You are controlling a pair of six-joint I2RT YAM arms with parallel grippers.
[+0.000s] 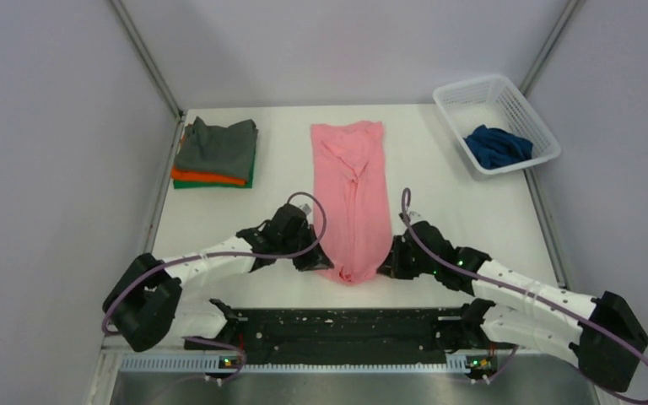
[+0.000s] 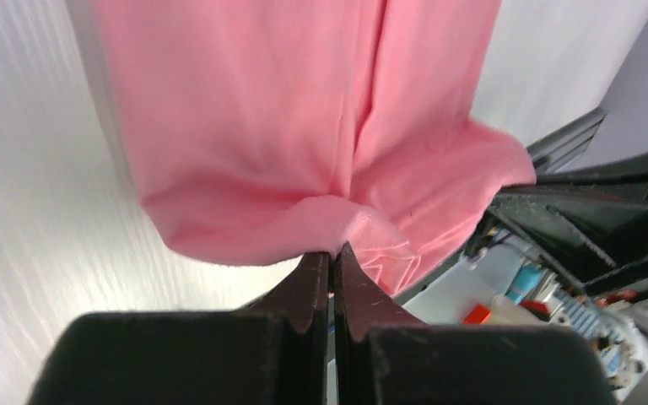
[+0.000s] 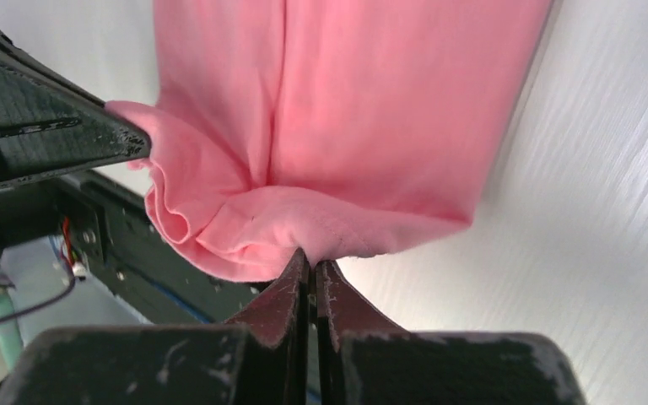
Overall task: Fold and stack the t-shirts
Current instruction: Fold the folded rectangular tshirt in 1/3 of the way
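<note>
The pink t-shirt lies as a long narrow strip down the middle of the table, collar end far, hem end near. My left gripper is shut on the left corner of its near edge. My right gripper is shut on the right corner of that edge. In both wrist views the tips pinch a fold of pink cloth. At the far left a stack of folded t-shirts shows dark grey on top, orange and green under it. A navy blue t-shirt sits crumpled in the basket.
The white lattice basket stands at the far right corner of the table. Grey walls close in the left, right and back sides. The black mounting rail with the arm bases runs along the near edge, just in front of the pink hem.
</note>
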